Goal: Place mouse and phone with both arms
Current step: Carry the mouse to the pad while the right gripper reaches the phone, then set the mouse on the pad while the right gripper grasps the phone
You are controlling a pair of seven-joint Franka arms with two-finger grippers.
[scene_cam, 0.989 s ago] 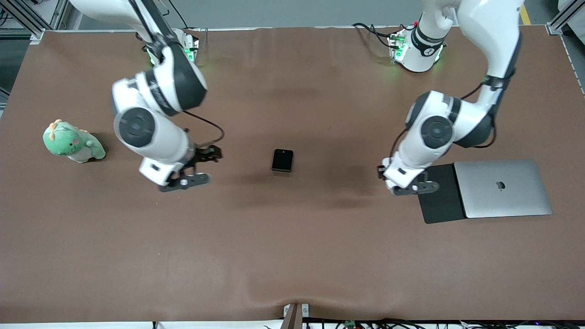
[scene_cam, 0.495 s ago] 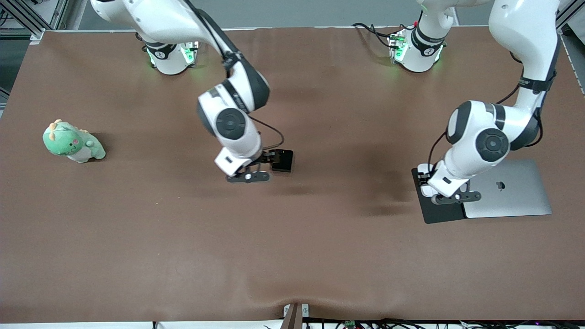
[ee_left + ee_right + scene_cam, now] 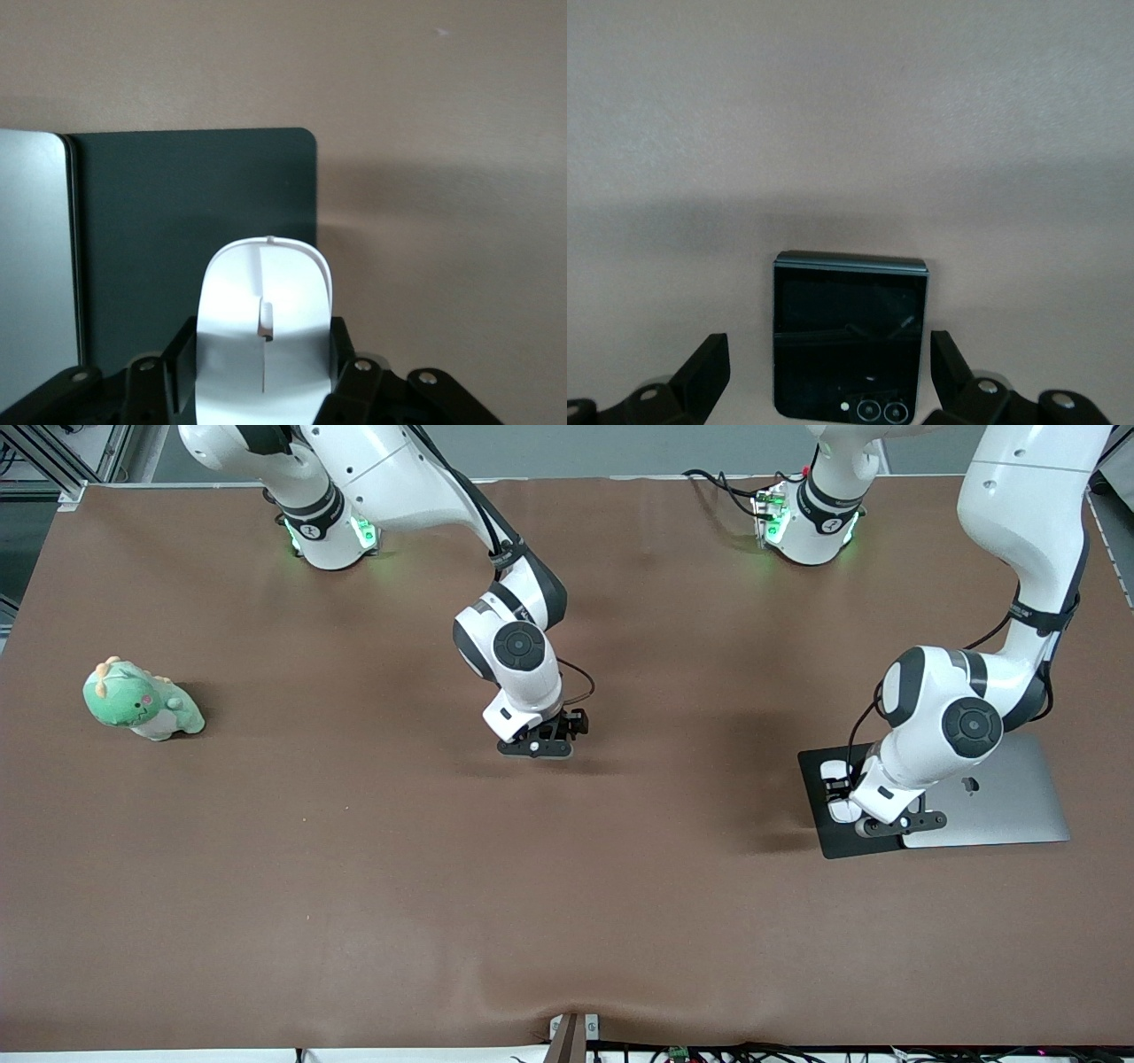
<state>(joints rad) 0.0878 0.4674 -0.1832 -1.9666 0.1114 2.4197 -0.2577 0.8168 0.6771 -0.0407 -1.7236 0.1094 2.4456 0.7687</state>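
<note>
Now the phone (image 3: 850, 336) lies flat on the brown table (image 3: 354, 886), near its middle, and the right gripper (image 3: 542, 737) hangs directly over it. In the right wrist view the two black fingers (image 3: 700, 372) stand wide apart, one on each side of the phone, and they do not touch it. From the front view the gripper hides the phone fully.

The mouse (image 3: 263, 332) is held in the left gripper (image 3: 855, 802), whose fingers are pressed on both its sides. It sits over the black mouse pad (image 3: 819, 841), at the left arm's end of the table; if it touches the pad already, I cannot tell.

Both arms reach out from their green-lit bases and bend down at the wrist, so each gripper points to the table. The left arm comes down steeply beside the laptop (image 3: 1019, 806).

The mouse is white, oval and glossy, with a thin grey line along its middle. The phone is a black shiny slab, almost square, with rounded corners and two small camera rings at one edge. The pad is matte and dark and goes partly under the closed silver laptop. A green plush toy (image 3: 142, 701) stands well apart, toward the right arm's end.
</note>
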